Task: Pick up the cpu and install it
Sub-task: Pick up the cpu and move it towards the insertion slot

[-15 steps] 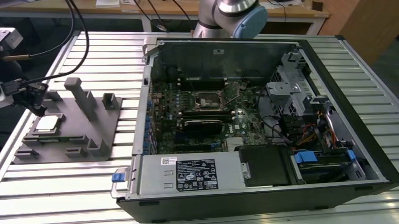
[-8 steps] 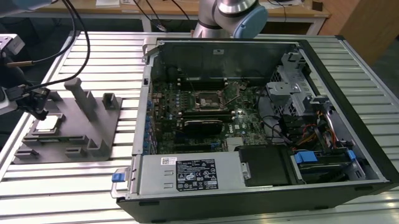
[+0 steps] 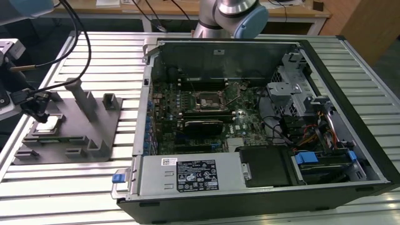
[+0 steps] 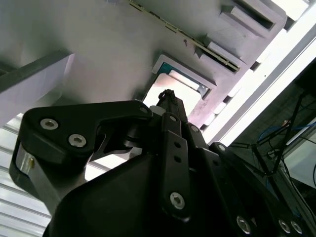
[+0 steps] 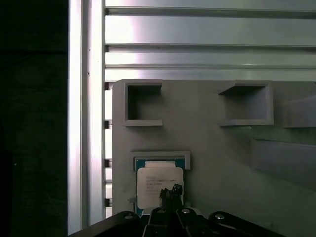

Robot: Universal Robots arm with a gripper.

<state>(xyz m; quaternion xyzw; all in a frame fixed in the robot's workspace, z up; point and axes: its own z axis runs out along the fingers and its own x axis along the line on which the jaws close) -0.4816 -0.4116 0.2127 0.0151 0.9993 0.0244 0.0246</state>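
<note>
While poised just above cpu (image 5: pixel 155 180), seated flat in grey tray (image 5: pixel 212 148) pocket for top access: claw (image 5: pixel 171 190) shut, holding nothing.

A slatted aluminium table (image 3: pixel 75 187) takes most of the exterior view, and in the upper part of the first wrist view its slats shine with bright reflected light. Along the top edge of the exterior view stands a wooden desk (image 3: pixel 300 12) with white legs and dark floor (image 3: pixel 106 24) under it. A brown wooden panel (image 3: pixel 368 23) fills the upper right corner.
</note>
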